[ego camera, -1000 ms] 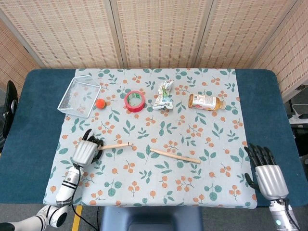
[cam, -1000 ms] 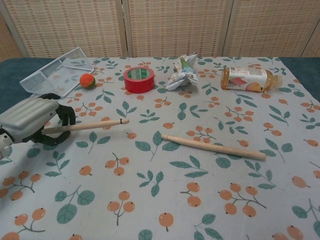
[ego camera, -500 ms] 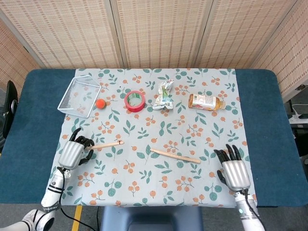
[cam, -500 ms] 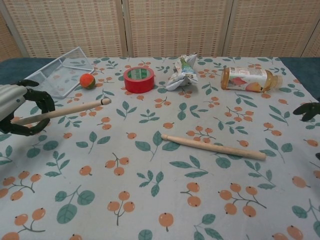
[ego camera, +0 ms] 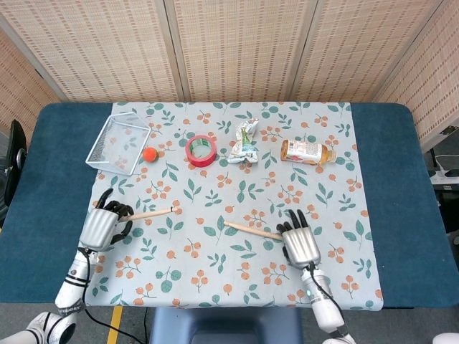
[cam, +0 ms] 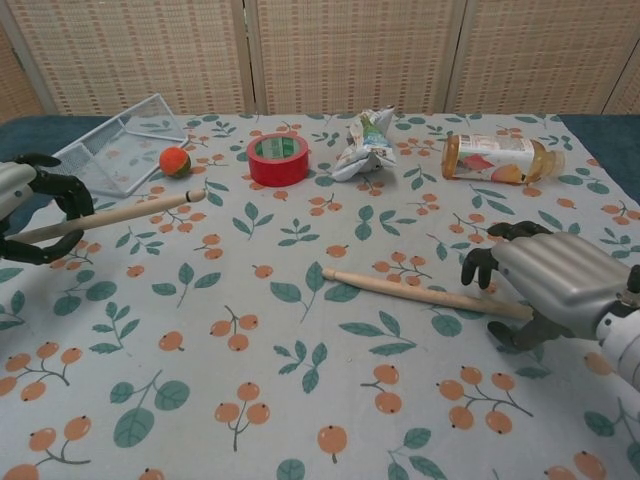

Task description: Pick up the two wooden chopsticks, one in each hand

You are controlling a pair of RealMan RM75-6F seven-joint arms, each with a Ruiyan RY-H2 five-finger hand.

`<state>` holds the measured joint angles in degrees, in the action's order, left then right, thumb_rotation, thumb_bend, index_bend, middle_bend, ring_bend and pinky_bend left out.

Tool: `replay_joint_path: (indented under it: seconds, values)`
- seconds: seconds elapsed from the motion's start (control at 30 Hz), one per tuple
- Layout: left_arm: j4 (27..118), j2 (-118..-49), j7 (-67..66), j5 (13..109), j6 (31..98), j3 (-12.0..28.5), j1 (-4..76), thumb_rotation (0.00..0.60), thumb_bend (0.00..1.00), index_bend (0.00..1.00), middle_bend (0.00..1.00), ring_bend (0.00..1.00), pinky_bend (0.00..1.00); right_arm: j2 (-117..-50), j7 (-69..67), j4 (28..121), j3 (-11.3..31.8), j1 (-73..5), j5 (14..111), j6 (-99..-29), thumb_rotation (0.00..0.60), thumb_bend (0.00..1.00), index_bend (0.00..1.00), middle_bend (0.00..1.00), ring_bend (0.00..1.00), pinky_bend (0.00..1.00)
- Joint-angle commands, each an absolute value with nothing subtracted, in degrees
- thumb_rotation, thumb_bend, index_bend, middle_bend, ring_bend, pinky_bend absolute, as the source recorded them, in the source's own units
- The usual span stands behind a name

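My left hand (ego camera: 100,228) grips the thick end of one wooden chopstick (ego camera: 149,213) at the left of the cloth. In the chest view this hand (cam: 28,208) holds that chopstick (cam: 125,213) tilted up, its tip raised off the table. The second chopstick (ego camera: 249,230) lies flat near the middle of the cloth. My right hand (ego camera: 300,246) sits over its thick right end. The chest view shows the right hand (cam: 552,285) with fingers arched above the lying chopstick (cam: 410,292) and the thumb on its near side, not closed on it.
A wire basket (ego camera: 118,142) lies tipped at the back left, with an orange ball (ego camera: 149,153) beside it. A red tape roll (ego camera: 201,150), a crumpled packet (ego camera: 245,142) and a lying bottle (ego camera: 307,151) line the back of the floral cloth (ego camera: 215,272).
My left hand has drawn its chopstick to the left and lifted the tip. My right hand has moved from the front right edge leftward onto the second chopstick's thick end.
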<state>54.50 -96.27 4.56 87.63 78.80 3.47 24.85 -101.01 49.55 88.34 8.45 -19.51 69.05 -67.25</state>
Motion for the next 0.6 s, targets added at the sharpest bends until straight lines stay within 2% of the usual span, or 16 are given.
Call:
replay_joint_path:
  seconds: [0.03, 0.4, 0.6]
  values:
    - [54.31, -96.18, 4.73, 87.49, 78.68, 3.65, 24.87, 0.6, 0.54, 0.78, 0.78, 0.39, 0.12, -101.95, 50.17, 87.39, 8.63, -20.41, 68.47, -67.1, 0.6, 0.29, 0.36, 0.36, 0.04, 0.0]
    - [53.65, -96.18, 4.89, 87.07, 77.39, 3.68, 24.96, 0.6, 0.54, 0.78, 0.77, 0.39, 0.12, -103.5, 53.81, 86.3, 8.2, -22.41, 65.41, -67.44, 0.6, 0.29, 0.43, 0.41, 0.1, 0.0]
    - [53.7, -96.14, 4.94, 87.32, 77.63, 3.61, 24.85, 0.6, 0.54, 0.78, 0.77, 0.39, 0.13, -104.0, 56.27, 86.56, 7.81, -23.41, 64.39, -68.74, 0.6, 0.29, 0.54, 0.48, 0.17, 0.0]
